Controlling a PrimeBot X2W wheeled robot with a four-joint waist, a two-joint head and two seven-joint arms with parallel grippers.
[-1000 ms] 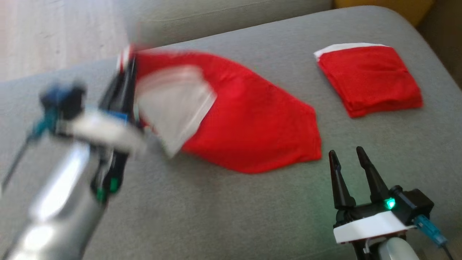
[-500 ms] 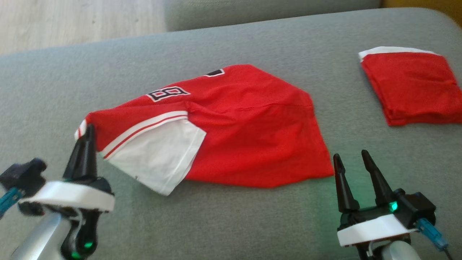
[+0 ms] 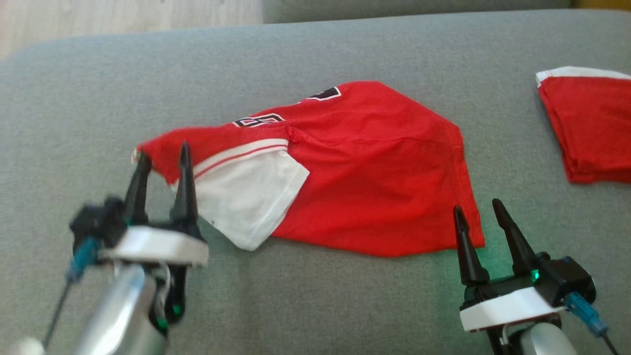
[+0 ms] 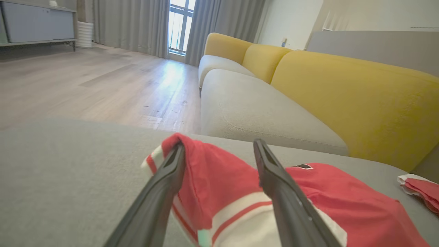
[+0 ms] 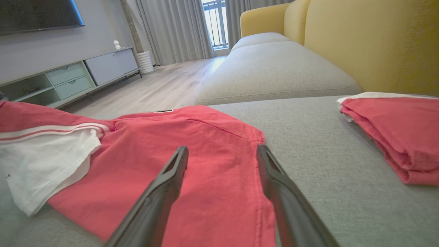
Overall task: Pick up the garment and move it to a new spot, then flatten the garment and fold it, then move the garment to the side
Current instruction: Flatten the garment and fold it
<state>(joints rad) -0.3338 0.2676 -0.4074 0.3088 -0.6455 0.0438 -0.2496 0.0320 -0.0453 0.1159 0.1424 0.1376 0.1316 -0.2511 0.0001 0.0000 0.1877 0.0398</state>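
Left gripper (image 3: 163, 157) at lower left: fingers spread, nothing pinched. The raised corner of the garment (image 3: 374, 172) sat between them, possibly brushing one finger; the left wrist view was unclear on contact. Right gripper (image 3: 476, 207) at lower right: fingers likewise apart, tips at the garment's near right corner. Garment lay rumpled mid grey cushion (image 3: 315, 296), with a red body and a white sleeve (image 3: 246, 202) on top toward the left. Farther right, well apart: folded red garment (image 3: 591, 133). Beyond the cushion's far edge, wood floor (image 3: 123, 17)
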